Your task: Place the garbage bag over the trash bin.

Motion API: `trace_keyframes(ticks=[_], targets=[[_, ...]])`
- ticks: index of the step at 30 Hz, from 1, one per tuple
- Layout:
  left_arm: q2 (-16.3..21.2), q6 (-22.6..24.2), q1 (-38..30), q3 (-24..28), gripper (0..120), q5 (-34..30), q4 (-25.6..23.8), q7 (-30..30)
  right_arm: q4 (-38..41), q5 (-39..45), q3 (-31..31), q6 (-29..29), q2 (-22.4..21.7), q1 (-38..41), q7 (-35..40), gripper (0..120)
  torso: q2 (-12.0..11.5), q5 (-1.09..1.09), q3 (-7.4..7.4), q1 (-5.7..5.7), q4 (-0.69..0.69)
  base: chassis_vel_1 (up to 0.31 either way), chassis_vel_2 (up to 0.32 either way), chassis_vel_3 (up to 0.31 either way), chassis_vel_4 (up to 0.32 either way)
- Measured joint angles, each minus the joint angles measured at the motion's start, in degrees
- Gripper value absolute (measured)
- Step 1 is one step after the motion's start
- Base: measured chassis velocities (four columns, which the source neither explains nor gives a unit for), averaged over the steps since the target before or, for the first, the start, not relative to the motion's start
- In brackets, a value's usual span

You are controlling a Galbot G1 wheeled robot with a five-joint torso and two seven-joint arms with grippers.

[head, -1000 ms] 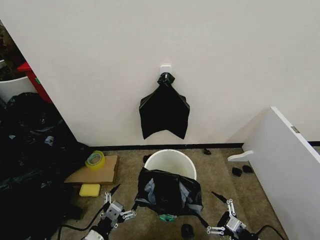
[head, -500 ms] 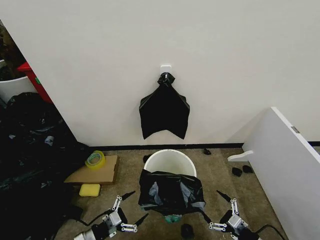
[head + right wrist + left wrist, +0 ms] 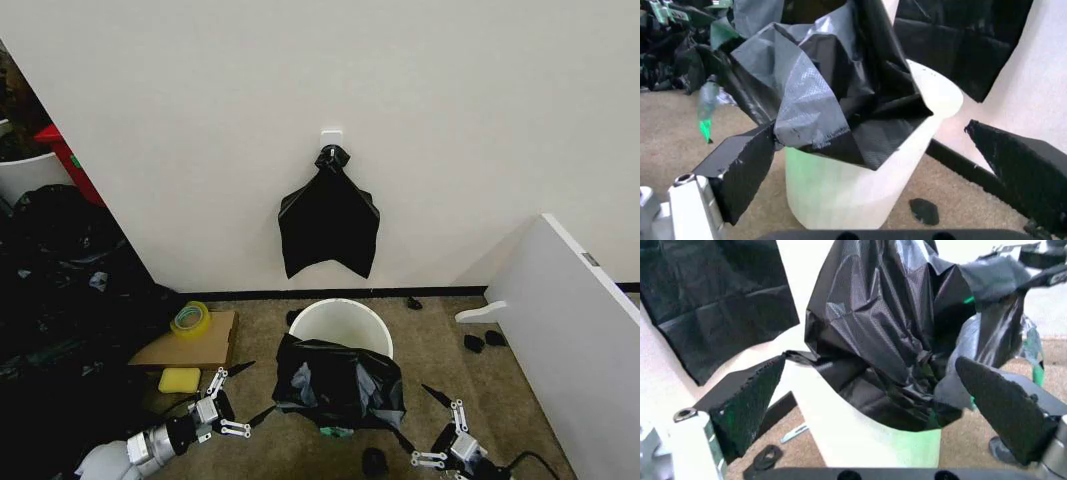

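Left gripper [image 3: 244, 394]: fingers spread wide, holding nothing, low on the floor side left of the bin, its tips pointing at the bag; one tip lies just beside the bag's lower left edge, though I cannot tell if it touches.
Right gripper [image 3: 420, 425]: fingers likewise splayed and gripping nothing, low at the right of the bin, near the bag's lower right corner.
Garbage bag [image 3: 340, 382]: black, crumpled, draped over the near side of the bin's rim and hanging down its front wall; the far part of the opening is left uncovered.
Trash bin [image 3: 340, 318]: round, off-white, upright on the brownish floor close to the wall, between the two grippers.
Hanging bag [image 3: 328, 225]: a second black bag on a white wall hook [image 3: 331, 136], straight above the bin.
Left of the bin: a cardboard sheet [image 3: 190, 345] bearing a roll of tape [image 3: 189, 319], with a yellow sponge [image 3: 180, 380] just beside it.
Right of the bin: a white panel [image 3: 575, 320].
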Motion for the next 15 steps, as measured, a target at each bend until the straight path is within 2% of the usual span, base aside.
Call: trace_keyframes(ticks=[4, 9, 11, 15], targets=[[-0.37, 0.03, 0.29, 0.17, 100, -0.47, -0.95, 0.54, -0.65, 0.37, -0.12, 0.57, 0.69, 0.77, -0.81, 100, 0.00, 0.02, 0.00, 0.00, 0.00, 0.000, 0.000, 0.000, 0.000], [-1.88, 0.53, 0.54, 0.81, 100, -2.42, -3.10, 4.86, -0.46, 1.09, -2.11, 0.65, 2.00, 0.95, -0.74, 100, 0.00, 0.02, 0.00, 0.00, 0.00, 0.000, 0.000, 0.000, 0.000], [-3.17, 1.19, 0.38, 1.22, 100, -2.99, -4.22, 8.11, -0.25, 1.67, -2.52, 0.93, 2.28, 0.89, -1.71, 100, 0.00, 0.02, 0.00, -0.01, 0.00, 0.000, 0.000, 0.000, 0.000], [-5.32, 2.71, -0.36, 2.85, 100, -2.05, -5.80, 9.62, -0.27, 1.94, -2.53, 1.09, 2.52, 1.15, -2.97, 100, 0.00, 0.00, 0.00, -0.01, 0.00, 0.000, 0.000, 0.000, 0.000]])
